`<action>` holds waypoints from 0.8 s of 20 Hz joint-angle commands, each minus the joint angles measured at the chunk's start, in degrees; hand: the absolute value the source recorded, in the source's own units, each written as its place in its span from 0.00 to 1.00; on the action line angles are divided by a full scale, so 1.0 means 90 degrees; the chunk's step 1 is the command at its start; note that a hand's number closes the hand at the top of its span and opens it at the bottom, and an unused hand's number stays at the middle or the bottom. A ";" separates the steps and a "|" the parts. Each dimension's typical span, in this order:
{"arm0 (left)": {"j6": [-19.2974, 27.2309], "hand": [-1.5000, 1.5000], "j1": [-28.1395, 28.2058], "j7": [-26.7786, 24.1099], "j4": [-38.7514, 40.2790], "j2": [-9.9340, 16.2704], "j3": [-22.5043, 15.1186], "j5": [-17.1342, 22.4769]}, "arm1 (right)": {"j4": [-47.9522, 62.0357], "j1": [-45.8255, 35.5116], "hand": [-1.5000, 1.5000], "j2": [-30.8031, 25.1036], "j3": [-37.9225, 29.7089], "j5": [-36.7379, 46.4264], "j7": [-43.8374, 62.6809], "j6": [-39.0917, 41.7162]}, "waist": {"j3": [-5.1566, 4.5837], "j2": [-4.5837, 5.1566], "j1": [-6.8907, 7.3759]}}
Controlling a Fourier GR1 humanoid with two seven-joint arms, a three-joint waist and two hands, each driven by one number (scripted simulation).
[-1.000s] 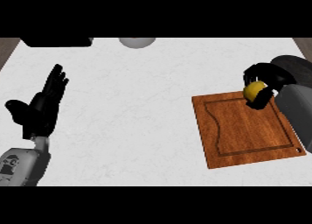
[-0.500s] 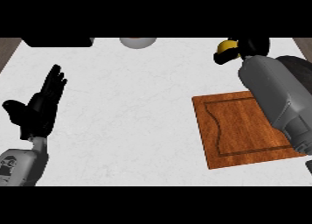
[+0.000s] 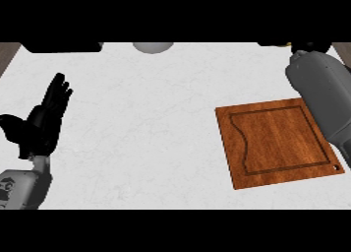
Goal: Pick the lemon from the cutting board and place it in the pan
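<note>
My right forearm (image 3: 323, 93) reaches over the wooden cutting board (image 3: 276, 142) to the counter's far right edge. Only the base of the right hand (image 3: 312, 47) shows there, with dark fingers (image 3: 272, 44) curled beside it at the picture's top. A yellow sliver of the lemon (image 3: 287, 45) peeks out between them; the rest is cut off. Nothing lies on the board. My left hand (image 3: 40, 123) rests open at the left, fingers up. I cannot pick out the pan with certainty.
A black object (image 3: 62, 47) sits at the far left back edge of the white counter (image 3: 149, 128). A grey rounded thing (image 3: 152, 47) stands at the back centre. Brown floor shows past both far corners.
My right hand lifted the lemon off the cutting board and carried it away to the far right, now almost out of the picture's top. The left hand stayed where it was.
</note>
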 commanded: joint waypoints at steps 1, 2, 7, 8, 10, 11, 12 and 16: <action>-0.0323 0.50 0.0096 -0.0182 0.0092 0.0111 0.0201 0.0167 | -0.0465 0.0656 1.00 -0.0831 -0.0450 -0.0360 -0.0479 0.0073 | 0.0005 0.0048 0.0035; -0.0226 0.50 -0.0032 -0.0315 0.0257 0.0094 0.0255 0.0049 | -0.0361 0.0845 1.00 -0.0966 -0.0429 -0.0266 -0.0627 0.0006 | 0.0005 0.0068 0.0054; -0.0077 0.50 -0.0176 -0.0042 0.0073 -0.0205 -0.0035 -0.0154 | 0.0184 0.1286 1.00 -0.1554 -0.0786 -0.0287 -0.1234 -0.0168 | 0.0011 0.0107 0.0186; -0.0147 0.50 -0.0182 0.0280 -0.0314 -0.0093 -0.0013 -0.0020 | 0.0337 0.1621 1.00 -0.1670 -0.1041 -0.0558 -0.1945 -0.0314 | 0.0023 0.0134 0.0263; -0.0174 0.50 -0.0348 0.0049 0.0104 -0.0091 0.0081 -0.0096 | 0.0650 0.1503 1.00 -0.2049 -0.0883 -0.0226 -0.1762 -0.0152 | 0.0014 0.0140 0.0235; 0.0008 0.50 -0.0172 -0.0040 -0.0100 -0.0423 -0.0309 -0.0330 | 0.0995 0.1398 1.00 -0.2081 -0.0939 -0.0193 -0.1815 -0.0217 | 0.0021 0.0174 0.0342; -0.0216 0.50 -0.0270 -0.0051 0.0147 -0.0160 0.0044 -0.0106 | 0.1025 0.1670 1.00 -0.2155 -0.1016 -0.0251 -0.2098 -0.0347 | 0.0020 0.0171 0.0301; -0.0351 0.50 -0.0442 -0.0124 0.0287 -0.0187 0.0103 -0.0022 | 0.1556 0.1734 1.00 -0.2327 -0.1338 -0.0419 -0.2686 -0.0576 | 0.0038 0.0251 0.0444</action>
